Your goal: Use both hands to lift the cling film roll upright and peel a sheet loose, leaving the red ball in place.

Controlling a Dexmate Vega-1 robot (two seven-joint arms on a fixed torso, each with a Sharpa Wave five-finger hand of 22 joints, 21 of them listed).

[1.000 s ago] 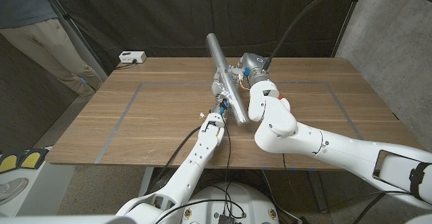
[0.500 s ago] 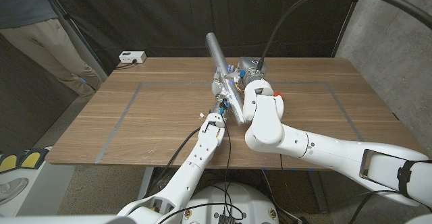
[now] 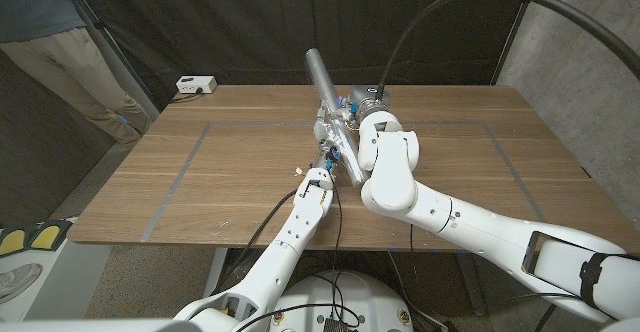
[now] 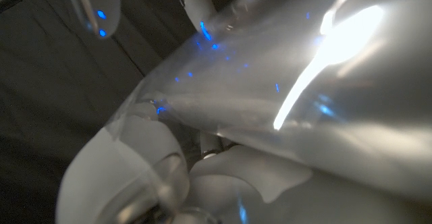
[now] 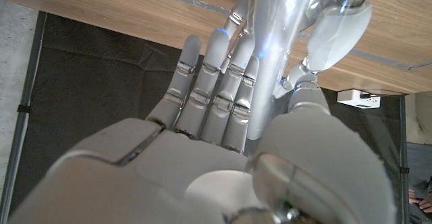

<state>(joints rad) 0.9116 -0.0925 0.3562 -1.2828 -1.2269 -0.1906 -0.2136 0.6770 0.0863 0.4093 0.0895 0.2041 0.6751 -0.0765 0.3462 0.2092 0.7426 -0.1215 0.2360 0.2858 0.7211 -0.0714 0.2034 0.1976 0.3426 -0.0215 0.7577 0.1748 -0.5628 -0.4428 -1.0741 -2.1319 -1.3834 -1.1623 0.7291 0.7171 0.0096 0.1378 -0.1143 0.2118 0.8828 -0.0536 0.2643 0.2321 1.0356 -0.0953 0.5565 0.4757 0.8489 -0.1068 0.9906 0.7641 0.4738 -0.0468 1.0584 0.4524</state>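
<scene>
the wooden worktop [image 3: 220, 187] is seen with wide bare room on the robot's left side and on its right side, inside grey tape lines [image 3: 190, 157] that mark a big rectangle, and the near edge is just under the left forearm. at the far left corner a small white box [image 3: 196, 85] is placed close to the far edge, and behind that corner a person [image 3: 60, 42] is standing beside the worktop. the cling film roll [image 3: 332, 112] is held up over the middle of the worktop, nearer to the far edge than to the near one. it looks as a long thin tube with a silver, shiny surface, and in the left wrist view the cling film roll [image 4: 317, 116] is very close and bright with glare and blue light spots. its long axis is tilted, not fully upright: the upper end is pointed away from the robot and a little to its left, over the far edge, and the lower end is pointed down toward the robot. the left robot hand [image 3: 322, 172] is partly open at the tube, a little above its middle. the right robot hand [image 3: 352, 122] is closed around the middle part of the tube; in the right wrist view the fingers [image 5: 223, 82] of the right robot hand [image 5: 223, 136] are laid along one side of the cling film roll [image 5: 270, 55] and the thumb on the other side.
</scene>
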